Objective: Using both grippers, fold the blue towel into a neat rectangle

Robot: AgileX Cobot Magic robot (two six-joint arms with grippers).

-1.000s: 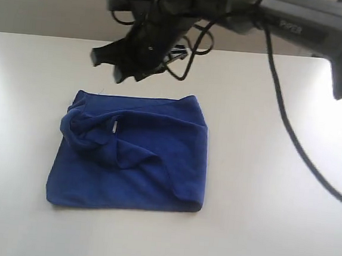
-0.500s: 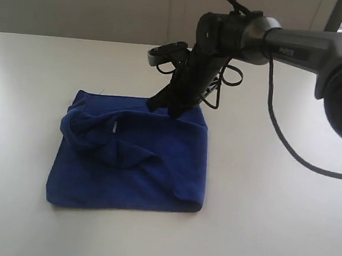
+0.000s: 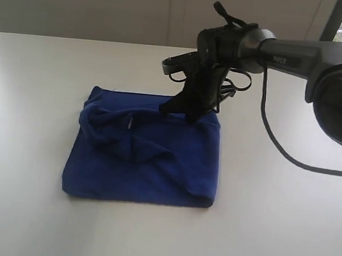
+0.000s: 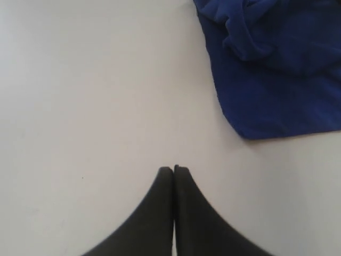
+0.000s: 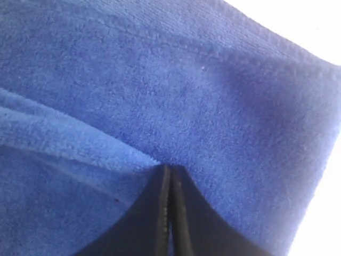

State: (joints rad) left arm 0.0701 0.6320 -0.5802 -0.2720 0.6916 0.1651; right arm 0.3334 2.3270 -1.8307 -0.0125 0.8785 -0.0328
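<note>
Exterior view: blue towel (image 3: 150, 162) sits roughly folded on the white table (image 3: 33, 122), bunched up on its left side. Right gripper (image 3: 181, 112) is down on the far edge, near the right corner.

Left wrist view: left gripper (image 4: 173, 172) jaws pressed together over bare table, towel corner nearby, not touching.

Right wrist view: jaws pressed together, tips right at a fold ridge; can't tell if any cloth's caught.
</note>
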